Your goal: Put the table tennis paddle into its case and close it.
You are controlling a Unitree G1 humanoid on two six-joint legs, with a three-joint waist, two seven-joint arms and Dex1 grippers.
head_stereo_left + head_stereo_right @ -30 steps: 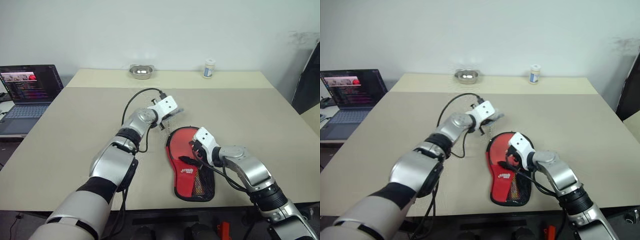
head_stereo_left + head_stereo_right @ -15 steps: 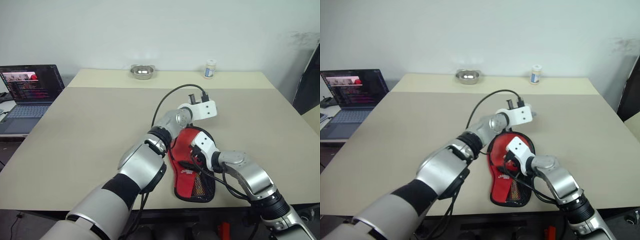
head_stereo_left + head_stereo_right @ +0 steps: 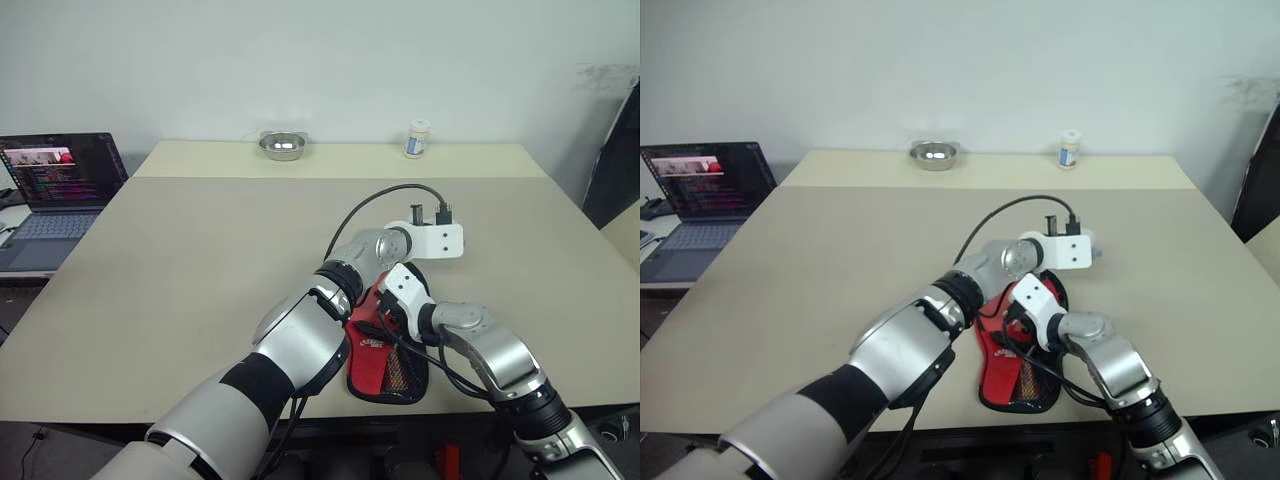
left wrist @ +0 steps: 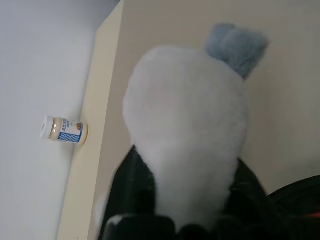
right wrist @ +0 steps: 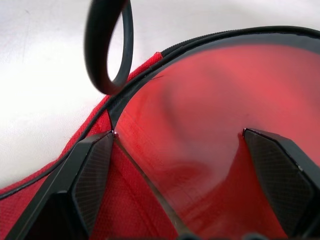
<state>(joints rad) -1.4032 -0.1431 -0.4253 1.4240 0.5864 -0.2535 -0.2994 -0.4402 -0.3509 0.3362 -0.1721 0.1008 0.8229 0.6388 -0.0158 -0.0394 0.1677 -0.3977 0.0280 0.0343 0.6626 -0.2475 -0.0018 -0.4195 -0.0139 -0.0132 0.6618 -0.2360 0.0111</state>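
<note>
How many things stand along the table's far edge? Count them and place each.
2: a steel bowl left of the middle and a small white bottle to its right. Nothing else shows there.

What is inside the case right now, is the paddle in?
In the right wrist view the case lies shut at its zip edge, and a smooth red face, apparently the paddle, lies inside. Its handle cannot be seen, covered by the case and the arms.

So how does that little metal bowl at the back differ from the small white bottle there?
The round shiny metal bowl is low, wide and open-topped; the small white blue-labelled bottle is upright, narrower and capped. The bowl is bare steel; the bottle carries a label. Both stand at the far edge of the beige table.
</note>
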